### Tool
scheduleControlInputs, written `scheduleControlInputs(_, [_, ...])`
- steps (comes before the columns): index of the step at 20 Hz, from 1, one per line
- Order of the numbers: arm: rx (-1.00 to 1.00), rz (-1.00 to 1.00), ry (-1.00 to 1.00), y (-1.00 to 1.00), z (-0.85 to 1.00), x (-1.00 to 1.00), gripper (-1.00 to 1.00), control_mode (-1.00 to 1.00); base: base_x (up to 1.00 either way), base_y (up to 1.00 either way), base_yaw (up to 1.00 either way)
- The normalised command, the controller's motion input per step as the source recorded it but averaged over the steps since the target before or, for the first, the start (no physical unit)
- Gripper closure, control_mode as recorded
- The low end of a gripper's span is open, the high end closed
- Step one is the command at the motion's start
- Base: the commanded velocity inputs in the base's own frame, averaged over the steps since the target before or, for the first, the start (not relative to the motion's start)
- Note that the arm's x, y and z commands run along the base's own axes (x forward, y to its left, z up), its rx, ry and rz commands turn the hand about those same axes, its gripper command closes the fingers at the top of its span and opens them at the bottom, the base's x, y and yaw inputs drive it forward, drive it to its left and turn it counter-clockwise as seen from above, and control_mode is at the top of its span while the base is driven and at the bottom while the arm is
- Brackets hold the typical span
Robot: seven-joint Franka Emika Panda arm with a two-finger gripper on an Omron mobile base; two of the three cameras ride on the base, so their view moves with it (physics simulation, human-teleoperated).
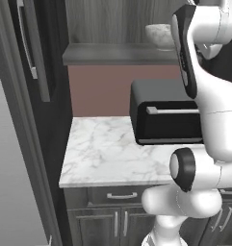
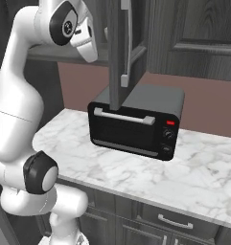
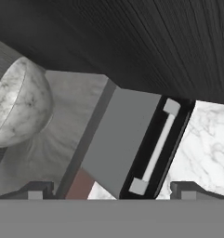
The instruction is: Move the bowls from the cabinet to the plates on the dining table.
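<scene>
Fingers of the gripper stand wide apart, holding nothing. Ahead and off to one side, the marbled bowl rests on the cabinet shelf, untouched.

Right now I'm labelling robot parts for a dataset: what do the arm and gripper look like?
A glossy white, rounded arm with black joint caps and a black-faced upper link. The gripper ends in two small dark grey, blocky fingertips. No cables visible.
</scene>
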Motion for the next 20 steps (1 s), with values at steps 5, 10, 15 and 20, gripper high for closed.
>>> scheduleControlInputs(5, [0.03,0.00,-0.08,-0.05,0.09,0.00,-1.00,-1.00,0.00,0.00,0.00])
scheduleControlInputs(10, [0.00,0.00,-0.07,0.00,0.00,0.02,-1.00,-1.00,0.00,0.00,0.00])
scheduleControlInputs(15, [0.00,0.00,0.00,-0.01,0.00,0.22,-1.00,-1.00,0.00,0.00,0.00])
scheduleControlInputs(20, [0.03,0.00,0.00,-0.07,0.00,0.40,-1.00,-1.00,0.00,0.00,0.00])
